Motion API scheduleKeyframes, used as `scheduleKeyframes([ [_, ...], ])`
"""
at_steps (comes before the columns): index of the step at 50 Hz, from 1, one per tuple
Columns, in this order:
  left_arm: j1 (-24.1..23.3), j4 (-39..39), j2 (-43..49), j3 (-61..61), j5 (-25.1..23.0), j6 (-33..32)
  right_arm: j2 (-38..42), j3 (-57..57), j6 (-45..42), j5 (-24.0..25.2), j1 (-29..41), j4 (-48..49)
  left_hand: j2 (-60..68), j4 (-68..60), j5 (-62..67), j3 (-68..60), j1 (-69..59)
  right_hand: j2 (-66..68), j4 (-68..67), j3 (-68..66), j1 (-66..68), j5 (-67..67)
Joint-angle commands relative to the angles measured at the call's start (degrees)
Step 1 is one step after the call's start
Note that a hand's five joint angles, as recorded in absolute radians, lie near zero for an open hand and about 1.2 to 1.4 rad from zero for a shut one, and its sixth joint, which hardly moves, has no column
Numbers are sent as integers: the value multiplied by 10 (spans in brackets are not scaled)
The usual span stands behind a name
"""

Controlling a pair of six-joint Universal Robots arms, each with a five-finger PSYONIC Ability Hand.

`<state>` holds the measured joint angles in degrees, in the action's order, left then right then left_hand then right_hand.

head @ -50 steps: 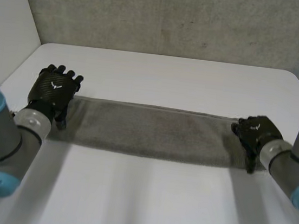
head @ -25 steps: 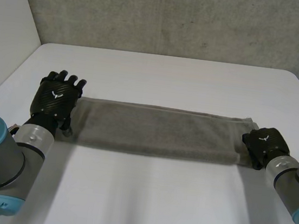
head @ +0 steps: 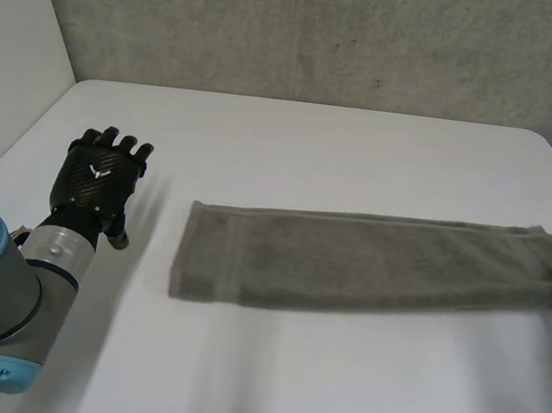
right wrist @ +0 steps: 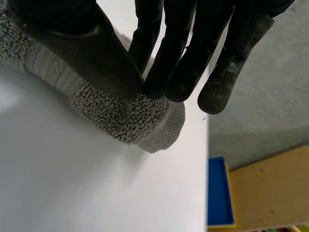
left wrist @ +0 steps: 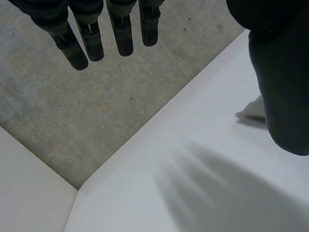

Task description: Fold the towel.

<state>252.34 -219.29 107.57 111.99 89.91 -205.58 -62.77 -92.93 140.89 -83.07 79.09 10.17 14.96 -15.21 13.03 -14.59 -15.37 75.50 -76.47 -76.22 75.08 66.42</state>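
Head view puts the towel [head: 350,261], a long grey terry strip that looks already folded lengthwise, slanting from the counter's [head: 313,151] middle to its right edge. My right hand [right wrist: 72,43] pinches that right end between thumb and fingers. My left hand [head: 98,180] hangs spread and empty near the left edge, well apart from it. I judge the halving fold comes next: carry the pinched end over to the free end, edges aligned.

White table [head: 363,157] against a grey concrete wall [head: 328,32]; perhaps a blue bin [right wrist: 219,193] beyond
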Motion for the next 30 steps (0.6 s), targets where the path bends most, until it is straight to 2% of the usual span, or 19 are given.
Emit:
scheduleKeyframes([
  [1,0,0,0,0,0,0,-36,44,8,0,8,-32,-41,43,-121,37,45,45,-35,-38,49,36],
  [3,0,0,0,-1,0,0,-51,57,14,0,40,-42,-41,43,-121,37,45,45,-35,-38,49,36],
  [5,0,0,0,-1,0,0,-75,95,42,-7,136,-50,-41,43,-121,37,45,45,-35,-38,49,36],
  [8,0,0,0,-1,0,0,-83,113,59,-15,187,-51,-41,43,-121,37,45,45,-35,-38,49,36],
  [10,0,-1,0,-1,0,0,-82,150,78,-31,286,-51,-41,43,-121,37,45,45,-35,-38,49,36],
  [11,0,-1,0,-1,0,0,-82,151,78,-31,287,-51,-41,43,-121,37,45,45,-35,-38,49,36],
  [13,0,-1,1,-1,0,0,-55,190,79,-40,394,-51,-41,43,-121,37,45,45,-35,-38,49,36],
  [14,0,-1,1,-1,0,0,-55,190,79,-40,395,-51,-41,43,-121,37,45,45,-35,-38,49,36],
  [15,0,-1,1,-2,1,0,-26,208,79,-41,450,-50,-41,43,-121,37,45,45,-35,-38,49,36],
  [16,0,-1,1,-2,1,0,-25,208,79,-41,450,-50,-41,43,-121,37,45,45,-35,-38,49,36],
  [18,0,-1,2,-3,1,0,38,236,70,-40,538,-54,-41,43,-121,37,45,45,-35,-38,49,36],
  [19,1,-1,2,-3,1,0,38,236,70,-40,538,-54,-41,43,-121,37,45,45,-35,-38,49,36],
  [21,1,-1,3,-3,1,0,91,253,66,-40,596,-64,-41,43,-121,37,45,45,-35,-38,49,36],
  [24,1,-3,4,-3,1,-1,114,256,64,-39,611,-74,-41,43,-121,37,45,45,-35,-38,49,36],
  [25,1,-3,4,-3,1,-1,130,257,61,-39,619,-83,-41,43,-121,37,45,19,-9,-12,23,10],
  [26,1,-5,4,-3,1,-3,140,258,61,-39,622,-90,-41,43,-121,37,45,-269,279,277,-265,-279],
  [27,1,-8,5,-1,1,-4,140,258,61,-39,622,-90,-41,43,-121,37,45,-272,282,280,-268,-282],
  [28,1,-8,5,-1,1,-4,144,258,61,-41,619,-94,-41,43,-121,37,45,-587,597,594,-583,-596],
  [30,0,-15,5,0,1,-6,144,257,61,-44,615,-96,-41,43,-121,37,45,-655,665,662,-651,-664],
])
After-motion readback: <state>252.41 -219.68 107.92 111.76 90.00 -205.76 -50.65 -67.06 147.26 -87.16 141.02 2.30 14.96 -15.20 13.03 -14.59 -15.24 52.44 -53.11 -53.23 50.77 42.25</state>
